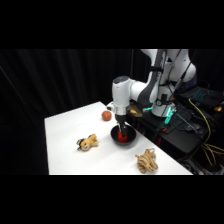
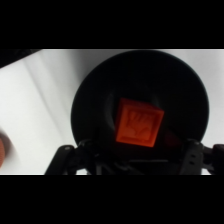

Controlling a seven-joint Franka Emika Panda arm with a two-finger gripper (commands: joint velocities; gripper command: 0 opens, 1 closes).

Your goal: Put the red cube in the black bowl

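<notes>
The black bowl point(image 1: 123, 136) stands near the right side of the white table point(image 1: 70, 125). My gripper point(image 1: 121, 129) hangs straight down into it, and the red cube point(image 1: 121, 135) shows as a red patch right at its tip. In the wrist view the red cube point(image 2: 139, 122) fills the middle of the black bowl point(image 2: 90, 100), slightly turned, with an embossed top face. The gripper's black linkage point(image 2: 65, 156) spreads along the bottom edge. The gripper is open and the cube rests on the bowl's floor.
A small reddish-orange ball point(image 1: 106, 115) lies just behind and left of the bowl, and its edge shows in the wrist view point(image 2: 2, 150). A yellow plush toy point(image 1: 87, 143) lies to the left, a tan toy point(image 1: 146, 161) at the front right. Cables and equipment crowd the right.
</notes>
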